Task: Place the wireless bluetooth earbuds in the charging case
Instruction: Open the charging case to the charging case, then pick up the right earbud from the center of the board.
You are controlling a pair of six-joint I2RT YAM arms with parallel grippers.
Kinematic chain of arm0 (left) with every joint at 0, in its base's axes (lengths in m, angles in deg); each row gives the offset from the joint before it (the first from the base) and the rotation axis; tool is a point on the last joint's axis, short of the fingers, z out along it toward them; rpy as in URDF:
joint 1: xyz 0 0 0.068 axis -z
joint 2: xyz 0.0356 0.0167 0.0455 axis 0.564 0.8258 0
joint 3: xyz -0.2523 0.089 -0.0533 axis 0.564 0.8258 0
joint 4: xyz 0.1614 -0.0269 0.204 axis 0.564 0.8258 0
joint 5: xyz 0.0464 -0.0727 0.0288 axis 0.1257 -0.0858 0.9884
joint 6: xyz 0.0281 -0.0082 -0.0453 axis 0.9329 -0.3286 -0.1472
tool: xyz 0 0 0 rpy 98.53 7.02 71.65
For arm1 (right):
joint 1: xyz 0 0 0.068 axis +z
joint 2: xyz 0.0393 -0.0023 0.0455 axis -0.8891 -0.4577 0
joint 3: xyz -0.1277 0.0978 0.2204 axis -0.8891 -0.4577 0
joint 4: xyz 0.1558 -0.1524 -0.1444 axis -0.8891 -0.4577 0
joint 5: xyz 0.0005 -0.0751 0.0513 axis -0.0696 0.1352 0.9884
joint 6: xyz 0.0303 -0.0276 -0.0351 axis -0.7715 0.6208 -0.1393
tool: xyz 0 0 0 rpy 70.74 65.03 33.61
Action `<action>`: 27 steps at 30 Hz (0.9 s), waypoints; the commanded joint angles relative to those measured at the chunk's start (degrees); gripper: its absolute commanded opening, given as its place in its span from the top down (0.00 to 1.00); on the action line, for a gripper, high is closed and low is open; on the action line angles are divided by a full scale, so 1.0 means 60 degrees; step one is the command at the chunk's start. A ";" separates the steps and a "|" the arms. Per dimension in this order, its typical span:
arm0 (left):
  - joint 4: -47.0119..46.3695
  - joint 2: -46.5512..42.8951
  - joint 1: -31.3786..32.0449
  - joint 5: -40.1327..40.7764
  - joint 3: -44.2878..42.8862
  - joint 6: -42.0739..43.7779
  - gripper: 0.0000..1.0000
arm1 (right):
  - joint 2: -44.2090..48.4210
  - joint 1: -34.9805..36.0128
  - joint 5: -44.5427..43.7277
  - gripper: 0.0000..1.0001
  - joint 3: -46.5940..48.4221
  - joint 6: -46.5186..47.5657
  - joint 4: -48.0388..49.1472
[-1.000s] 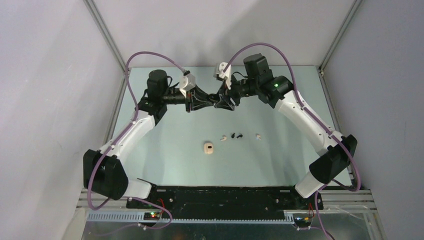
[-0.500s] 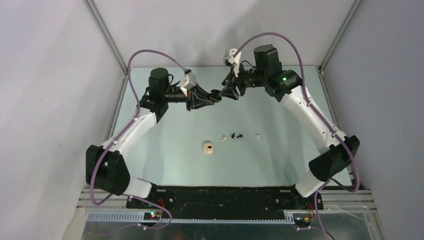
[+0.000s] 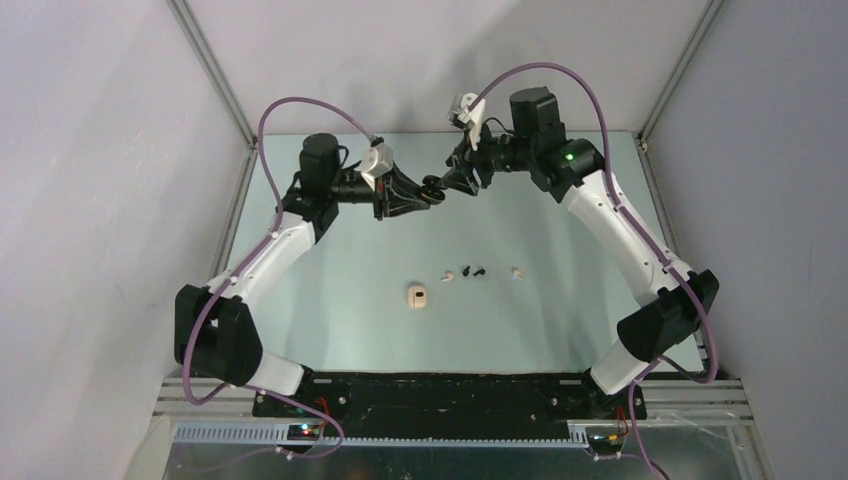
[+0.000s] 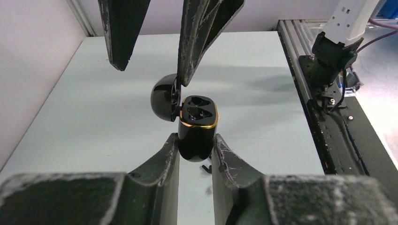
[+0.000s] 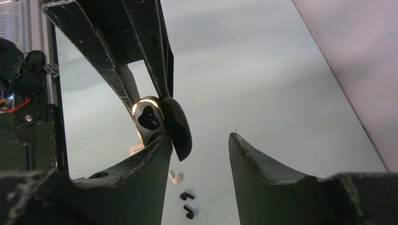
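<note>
The charging case (image 4: pixel 197 125) is pinched open-lidded by the left gripper (image 4: pixel 195 141). The right gripper (image 5: pixel 198 138) is spread at its lid, earbuds (image 3: pixel 471 270) well apart.

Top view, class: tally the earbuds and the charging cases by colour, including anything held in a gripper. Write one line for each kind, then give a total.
Black earbuds: 2
White earbuds: 2
Black case: 1
Cream case: 1
Total: 6
</note>
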 commanded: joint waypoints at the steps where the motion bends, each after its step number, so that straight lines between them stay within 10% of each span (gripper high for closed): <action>1: -0.0407 0.0094 -0.0071 -0.0389 -0.0509 -0.0214 1.00 | 0.0410 -0.0139 -0.0039 0.47 0.0275 -0.0242 0.0284; 20: -0.1774 -0.0631 -0.0644 0.0361 -0.0054 -0.3516 1.00 | 0.2619 -0.1483 0.0900 0.50 -0.3765 0.1805 -0.1173; 27: -0.4699 -0.0979 -0.0895 0.1289 0.0989 -0.6431 1.00 | 0.1587 -0.0992 -0.0241 0.62 -0.4654 0.2221 -0.1287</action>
